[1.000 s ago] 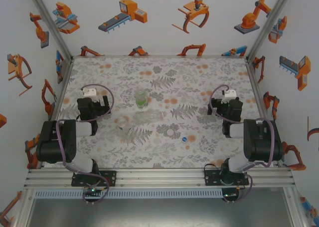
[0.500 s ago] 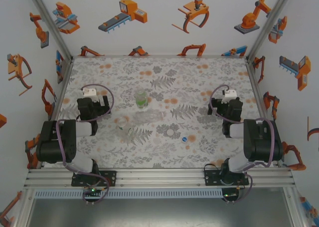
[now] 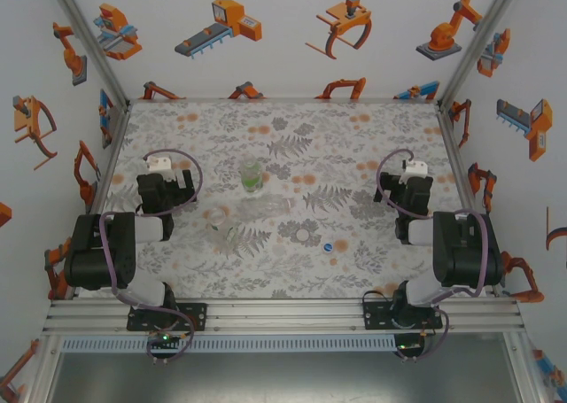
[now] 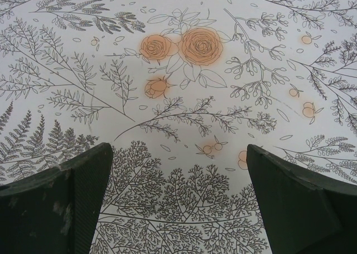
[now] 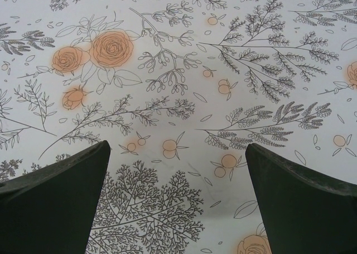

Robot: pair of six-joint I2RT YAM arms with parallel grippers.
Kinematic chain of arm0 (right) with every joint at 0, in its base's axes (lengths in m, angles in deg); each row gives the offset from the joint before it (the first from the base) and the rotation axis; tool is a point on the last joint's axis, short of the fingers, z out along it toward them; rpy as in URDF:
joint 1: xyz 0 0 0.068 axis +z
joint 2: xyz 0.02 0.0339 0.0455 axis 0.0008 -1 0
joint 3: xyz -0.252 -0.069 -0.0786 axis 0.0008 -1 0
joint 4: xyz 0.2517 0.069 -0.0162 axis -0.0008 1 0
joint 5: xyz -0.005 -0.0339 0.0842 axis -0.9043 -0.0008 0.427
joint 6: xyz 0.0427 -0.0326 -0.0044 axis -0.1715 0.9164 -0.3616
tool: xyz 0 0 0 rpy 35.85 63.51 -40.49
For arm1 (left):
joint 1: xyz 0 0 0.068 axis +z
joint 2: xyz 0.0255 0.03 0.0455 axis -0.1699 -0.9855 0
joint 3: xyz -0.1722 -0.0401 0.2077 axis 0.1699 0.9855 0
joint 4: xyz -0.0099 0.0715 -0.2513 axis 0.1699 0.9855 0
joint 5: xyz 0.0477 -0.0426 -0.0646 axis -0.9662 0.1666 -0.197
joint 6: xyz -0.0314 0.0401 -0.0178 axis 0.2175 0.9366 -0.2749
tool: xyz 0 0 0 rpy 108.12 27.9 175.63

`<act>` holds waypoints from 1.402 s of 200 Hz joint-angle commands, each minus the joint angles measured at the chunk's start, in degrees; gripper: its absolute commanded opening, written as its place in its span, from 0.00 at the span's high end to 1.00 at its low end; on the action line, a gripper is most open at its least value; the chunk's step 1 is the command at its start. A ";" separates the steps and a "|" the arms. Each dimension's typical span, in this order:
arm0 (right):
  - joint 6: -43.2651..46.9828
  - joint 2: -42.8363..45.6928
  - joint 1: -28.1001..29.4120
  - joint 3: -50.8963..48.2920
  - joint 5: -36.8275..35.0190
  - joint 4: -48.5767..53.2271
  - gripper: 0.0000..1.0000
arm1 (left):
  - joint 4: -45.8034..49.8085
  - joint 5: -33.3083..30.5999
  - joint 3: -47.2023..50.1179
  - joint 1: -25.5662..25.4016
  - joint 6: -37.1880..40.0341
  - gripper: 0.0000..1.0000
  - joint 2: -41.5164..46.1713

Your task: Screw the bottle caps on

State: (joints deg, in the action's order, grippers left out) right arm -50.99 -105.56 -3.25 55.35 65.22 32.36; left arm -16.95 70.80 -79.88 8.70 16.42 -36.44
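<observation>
A green-tinted bottle (image 3: 252, 174) stands upright near the middle of the table. Just in front of it a colourless bottle (image 3: 264, 208) lies on its side. The other colourless bottle (image 3: 220, 227) stands to the front left. The white cap (image 3: 304, 236) and the blue cap (image 3: 329, 247) lie loose on the cloth, right of the bottles. I cannot tell the green cap apart from the green bottle. My left gripper (image 3: 165, 187) (image 4: 178, 148) is open over bare cloth, left of the bottles. My right gripper (image 3: 406, 187) (image 5: 177, 145) is open over bare cloth, right of the caps.
The floral tablecloth (image 3: 292, 137) covers the whole table. White walls with robot stickers enclose it on three sides. Aluminium posts (image 3: 461, 49) stand at the back corners. A metal rail (image 3: 283, 310) runs along the near edge between the arm bases.
The right gripper has shifted slightly to the right. The left arm, the bottles and the caps have not moved.
</observation>
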 commanded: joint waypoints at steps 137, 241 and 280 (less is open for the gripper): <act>1.60 21.75 0.66 6.51 9.47 24.11 0.15 | 18.77 -13.83 -4.67 -4.48 -3.71 0.03 13.62; -12.03 17.92 27.83 24.38 6.18 41.56 0.16 | 59.61 -2.79 -23.50 -5.60 -18.88 0.03 30.50; -12.65 10.44 38.10 28.74 2.80 35.95 0.09 | 73.45 1.51 -33.28 -5.27 -16.33 0.03 31.76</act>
State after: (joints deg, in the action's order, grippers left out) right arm -61.35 -91.85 30.26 80.57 71.45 71.20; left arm 44.20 67.15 -107.69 3.17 -0.58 -6.25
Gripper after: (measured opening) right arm 0.904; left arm 0.973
